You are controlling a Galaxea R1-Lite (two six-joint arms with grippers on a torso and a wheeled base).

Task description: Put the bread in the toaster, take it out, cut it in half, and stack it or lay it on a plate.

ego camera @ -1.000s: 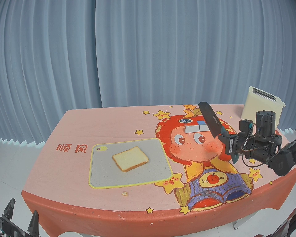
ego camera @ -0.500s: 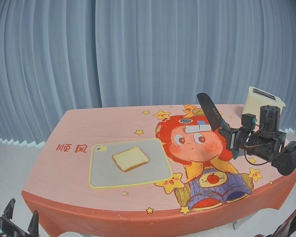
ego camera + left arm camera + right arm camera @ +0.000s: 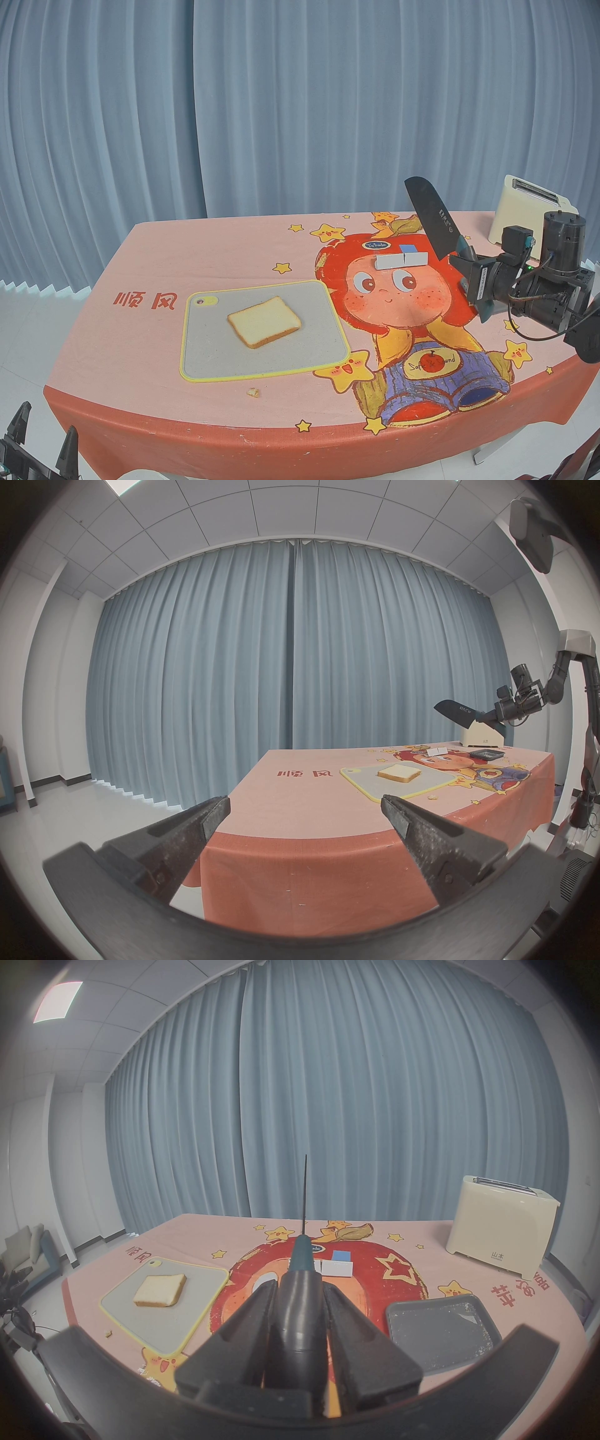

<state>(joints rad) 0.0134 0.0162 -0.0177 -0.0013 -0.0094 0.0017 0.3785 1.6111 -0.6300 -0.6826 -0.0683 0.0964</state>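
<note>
Table (image 3: 206,250) under a pink cartoon cloth, seen from the head camera. At its 2 o'clock corner, cream toaster (image 3: 528,209), slot empty. At 7 to 8 o'clock, grey cutting board (image 3: 212,350) with a yellow rim. Toward 3 o'clock, near the toaster, dark tray (image 3: 442,1332), bare. Above the 3 o'clock edge, black knife (image 3: 432,217) held clear of the cloth, blade tilted up toward 11 o'clock. Bread (image 3: 264,321), one whole uncut slice, flat at the board's centre. Right gripper (image 3: 299,1294) closed firmly around the knife handle, well apart from the bread. Left gripper (image 3: 306,811) off the 7 o'clock corner, in front of the table's edge and a little above its top, jaws spread wide and holding nothing. White-and-blue block (image 3: 401,258) at 1 o'clock of the board; crumb (image 3: 253,392) just beside the board's 6 o'clock edge. Judged step: cutting, not yet begun. Next move calls for carrying the blade toward 8 o'clock, levelling it over the slice's middle and pressing straight down, perhaps with the free gripper steadying the bread. Red characters (image 3: 145,300) printed at 10 o'clock of the board; small print on blade and toaster, left unread.
</note>
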